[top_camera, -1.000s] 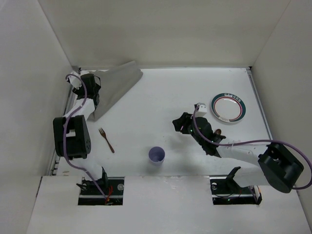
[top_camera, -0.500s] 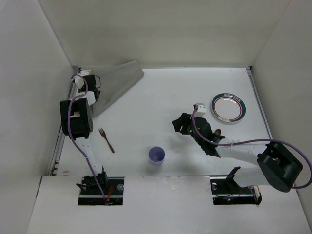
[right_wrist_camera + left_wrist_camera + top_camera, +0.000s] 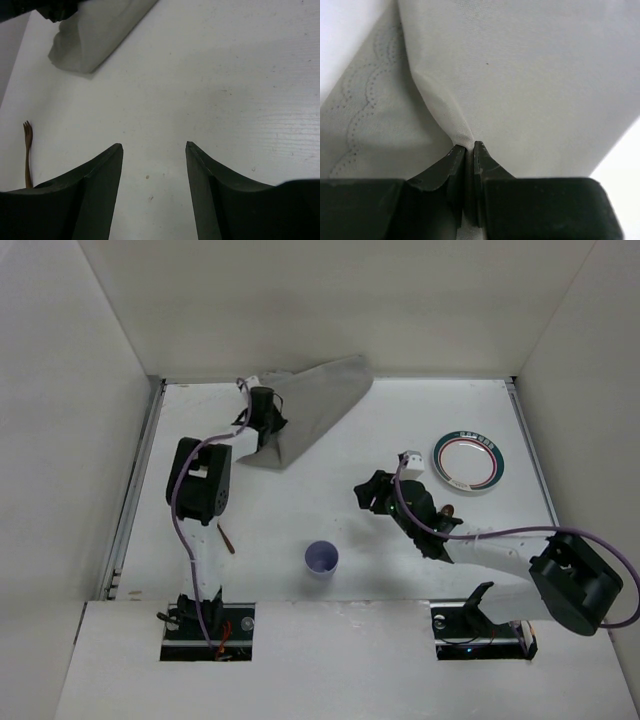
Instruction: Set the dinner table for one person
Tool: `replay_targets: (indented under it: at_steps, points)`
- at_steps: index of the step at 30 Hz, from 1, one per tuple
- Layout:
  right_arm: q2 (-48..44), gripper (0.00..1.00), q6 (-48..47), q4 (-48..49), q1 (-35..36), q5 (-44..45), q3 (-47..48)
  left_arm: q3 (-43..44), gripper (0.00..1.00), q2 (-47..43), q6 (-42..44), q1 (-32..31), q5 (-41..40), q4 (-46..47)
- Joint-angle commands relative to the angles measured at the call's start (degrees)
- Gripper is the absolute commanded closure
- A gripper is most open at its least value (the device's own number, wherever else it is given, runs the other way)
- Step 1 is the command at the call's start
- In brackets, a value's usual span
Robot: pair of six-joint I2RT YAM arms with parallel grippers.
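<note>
While the left jaws pinch a ridge of a grey cloth placemat [image 3: 530, 75] tight between them, the cloth sits lifted and bunched, beyond a lilac cup [image 3: 321, 558] and to its left. Part of it appears to trail on the white dinner table [image 3: 330, 455], which spreads out on all sides of the cup and carries everything. That grip, closed on a fold with no gap showing in the left wrist view, suits dragging or carrying the mat rather than smoothing it. The mat probably needs to come nearer the cup to form the base of the setting. The right jaws hover wide apart and hold nothing, beyond the cup and a little to its right, aimed at bare table. Judging by that, the right arm [image 3: 480, 545] is idle while the mat is handled. A round plate [image 3: 469, 461] with a green-ringed rim lies beyond the cup and well to its right. A small brown fork [image 3: 27, 150] lies left of the cup, partly hidden under the left arm [image 3: 200, 490] from above. Cup, plate and fork lie well apart, none on the mat, so the setting looks barely begun.
</note>
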Motion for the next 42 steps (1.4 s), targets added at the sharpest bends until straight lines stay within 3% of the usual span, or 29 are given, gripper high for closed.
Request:
replay_targets:
  at_steps: [1,13,14,17,20,22,26,29,31,35,39,42]
  points:
    - [-1.90,0.41,-0.78,2.87,-0.72,1.37,0.67,-3.91,0.94,-3.40,-2.48,-4.53,3.50,4.04]
    - [-4.36,0.40,-1.92,2.43,-1.69,1.81,-0.03,-34.58,0.92,-21.94,-16.37,-13.76,-13.91,17.05]
    - [-4.19,0.40,-2.18,2.35,-1.86,1.81,0.05,-36.08,0.88,-23.00,-17.07,-14.64,-14.17,17.66]
    - [-3.23,0.38,-3.41,2.26,-1.87,1.63,0.67,-38.99,0.62,-26.68,-16.21,-16.57,-13.04,20.12]
    - [-1.38,0.39,-5.08,2.17,-1.69,1.63,1.98,-41.10,0.53,-33.00,-14.45,-17.02,-12.15,20.92]
    - [-0.24,0.45,-5.79,1.64,-1.52,1.28,3.21,-43.29,0.51,-38.27,-13.66,-16.50,-12.85,20.48]
    - [2.40,0.71,-6.67,-2.91,-0.02,-0.56,8.39,-49.88,0.50,-47.86,-14.53,-13.60,-15.05,18.21]
    - [5.90,0.75,-6.76,-7.05,2.17,-0.83,14.10,-53.93,0.49,-51.83,-16.20,-10.44,-16.02,13.56]
    - [9.85,0.73,-7.02,-10.21,2.97,-0.92,19.71,-55.69,0.48,-52.97,-17.86,-7.80,-15.41,10.91]
    - [19.70,0.58,-9.65,-17.24,3.93,-1.79,34.56,-57.63,0.48,-52.98,-18.40,-3.32,-14.01,9.50]
    - [30.67,0.44,-13.34,-27.06,3.94,-2.58,53.09,-56.49,0.49,-47.28,-18.92,-0.68,-10.93,9.41]
    - [38.67,0.39,-15.36,-34.45,3.59,-3.29,65.75,-56.22,0.51,-43.67,-19.89,-0.23,-9.44,10.72]
